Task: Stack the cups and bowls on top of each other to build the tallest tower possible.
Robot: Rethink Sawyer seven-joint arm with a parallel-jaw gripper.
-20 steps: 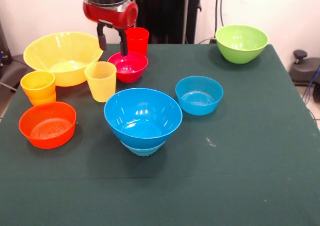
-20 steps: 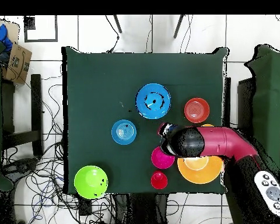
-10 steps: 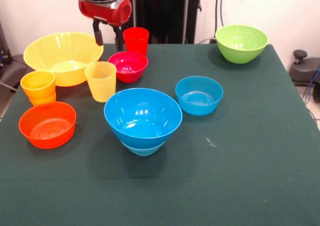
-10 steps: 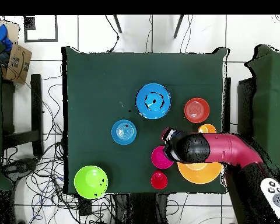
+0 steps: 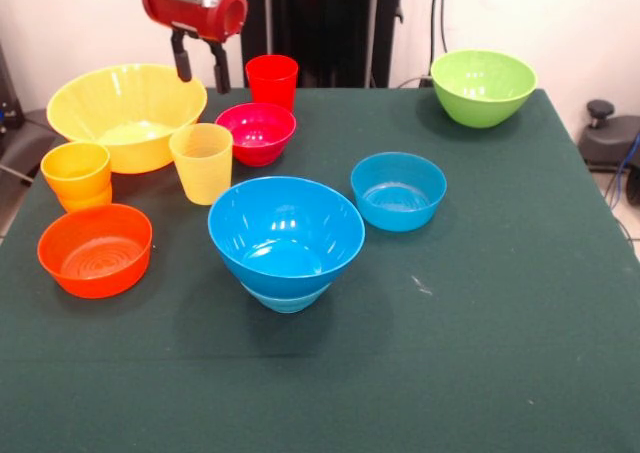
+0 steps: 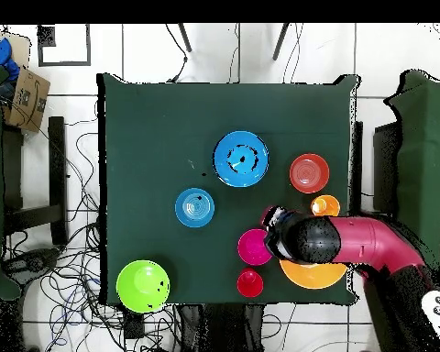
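Gripper (image 5: 199, 65), fingers apart and empty, hangs above the pale yellow cup, which stands just beneath it. Likely light, rigid, slippery plastic; best pinched at its thin rim.

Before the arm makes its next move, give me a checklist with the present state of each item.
1. Gripper empty and open: ok, its two fingers hang apart with nothing between them.
2. Gripper above the cups and bowls: ok, it hangs over the pale yellow cup.
3. Tower begun: ok, the large blue bowl sits on a small light-blue bowl.
4. Yellow cup upright and free: ok.
5. Orange-yellow cup free: ok, it stands apart from the orange bowl.
6. Tower base sitting level: cannot tell.
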